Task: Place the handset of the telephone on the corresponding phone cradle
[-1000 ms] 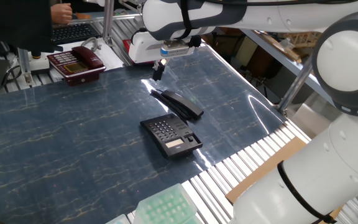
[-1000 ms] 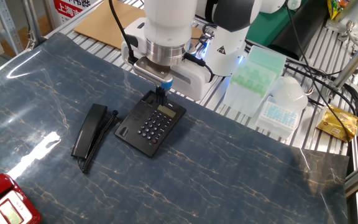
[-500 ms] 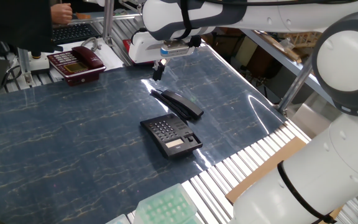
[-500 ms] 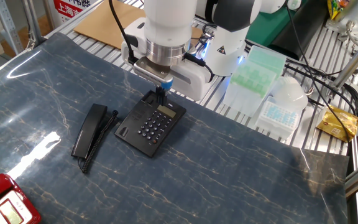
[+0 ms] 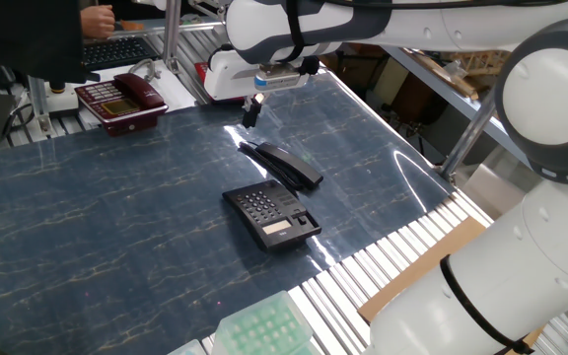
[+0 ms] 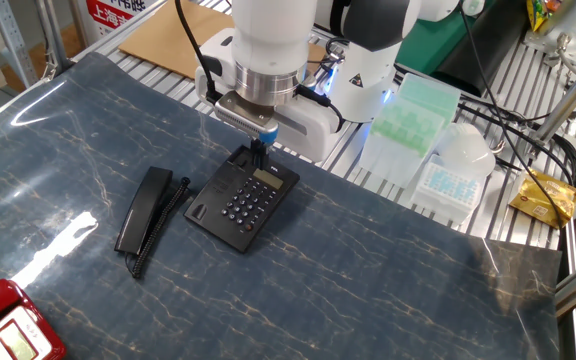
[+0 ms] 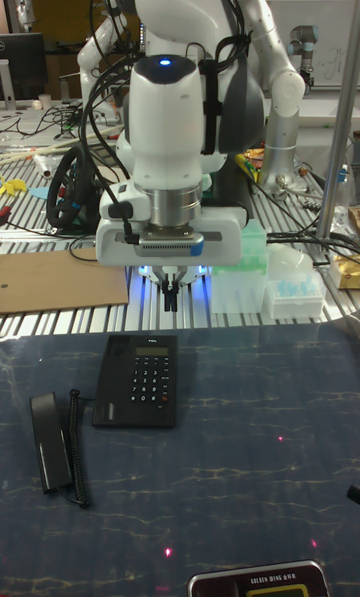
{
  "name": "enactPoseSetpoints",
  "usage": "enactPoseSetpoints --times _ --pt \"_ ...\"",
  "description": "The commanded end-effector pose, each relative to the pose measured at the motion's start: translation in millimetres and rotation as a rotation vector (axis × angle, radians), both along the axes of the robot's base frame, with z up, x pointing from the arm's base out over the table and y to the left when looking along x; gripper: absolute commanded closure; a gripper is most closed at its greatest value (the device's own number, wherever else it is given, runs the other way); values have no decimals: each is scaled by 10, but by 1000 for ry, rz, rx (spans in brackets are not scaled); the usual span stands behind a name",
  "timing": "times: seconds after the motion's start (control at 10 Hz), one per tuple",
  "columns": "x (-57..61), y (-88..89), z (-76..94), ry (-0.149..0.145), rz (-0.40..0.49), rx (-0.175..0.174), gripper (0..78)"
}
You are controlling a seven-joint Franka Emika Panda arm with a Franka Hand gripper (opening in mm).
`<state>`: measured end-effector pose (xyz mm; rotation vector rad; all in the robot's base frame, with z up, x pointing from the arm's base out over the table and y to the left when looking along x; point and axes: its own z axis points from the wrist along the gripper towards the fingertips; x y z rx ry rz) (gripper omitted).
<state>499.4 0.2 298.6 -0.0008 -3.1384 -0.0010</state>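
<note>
The black telephone (image 5: pixel 271 215) (image 6: pixel 243 198) (image 7: pixel 138 380) lies flat on the blue marbled table. Its phone cradle (image 6: pixel 211 188) (image 7: pixel 108 382) is the bare strip along the side nearest the handset. The slim black handset (image 5: pixel 282 164) (image 6: pixel 145 208) (image 7: pixel 48 440) rests on the table beside that side, apart from the base, joined by a coiled cord (image 7: pixel 76 447). My gripper (image 5: pixel 251 110) (image 6: pixel 260 148) (image 7: pixel 171 302) hangs well above the table near the phone's display end, pointing down. Its fingers are shut and hold nothing.
A dark red phone (image 5: pixel 121 102) (image 6: pixel 8 330) sits at a far table corner. Green tip boxes (image 6: pixel 413 110) (image 5: pixel 264 330) and a white robot base (image 6: pixel 298 120) stand along the edge behind the phone. Cardboard (image 6: pixel 168 40) lies off the table.
</note>
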Motion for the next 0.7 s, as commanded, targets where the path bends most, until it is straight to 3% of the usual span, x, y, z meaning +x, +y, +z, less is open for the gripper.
enactPoseSetpoints --times 0.1,0.3,0.7 --pt "0 0 0 10 -38 208 776" --pt "0 1 1 9 -28 142 776" --pt "0 1 1 12 -16 147 776"
